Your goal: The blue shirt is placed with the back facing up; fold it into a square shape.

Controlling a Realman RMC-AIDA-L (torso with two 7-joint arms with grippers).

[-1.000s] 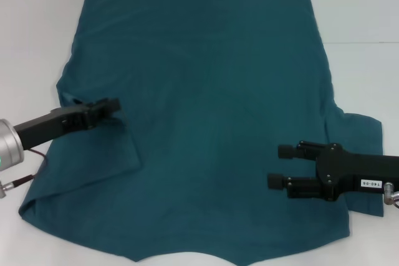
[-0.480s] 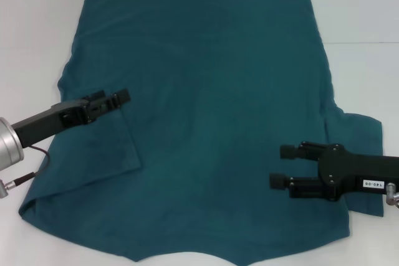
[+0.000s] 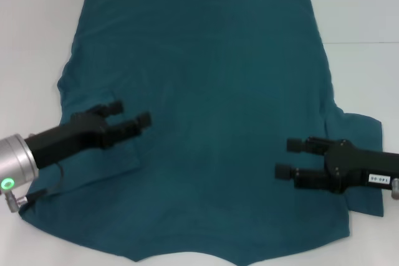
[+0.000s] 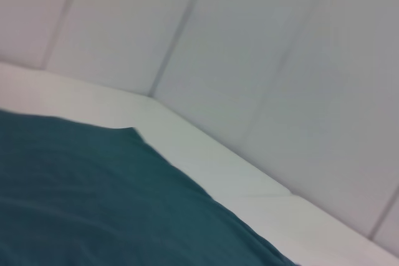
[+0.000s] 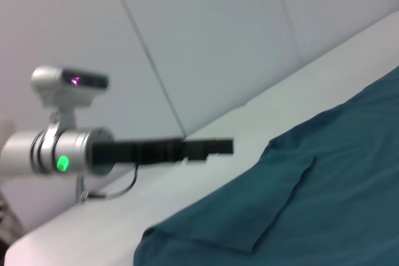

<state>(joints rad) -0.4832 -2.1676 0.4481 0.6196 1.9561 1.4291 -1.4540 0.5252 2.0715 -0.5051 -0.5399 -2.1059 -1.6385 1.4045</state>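
— Head view: where is the blue shirt (image 3: 206,104)?
— Flat on the table (image 3: 368,10), beneath both grippers.
— Fingers?
— Left gripper (image 3: 129,116) spread above the folded-in left sleeve; right gripper (image 3: 292,158) spread too, gripping nothing.

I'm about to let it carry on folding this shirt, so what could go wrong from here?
1. The left sleeve is folded in but lies crooked, so the square may come out uneven.
2. The left tool, open above the blue shirt, might snag and drag that fold.
3. The right sleeve is unfolded; the right tool sits inboard of it.
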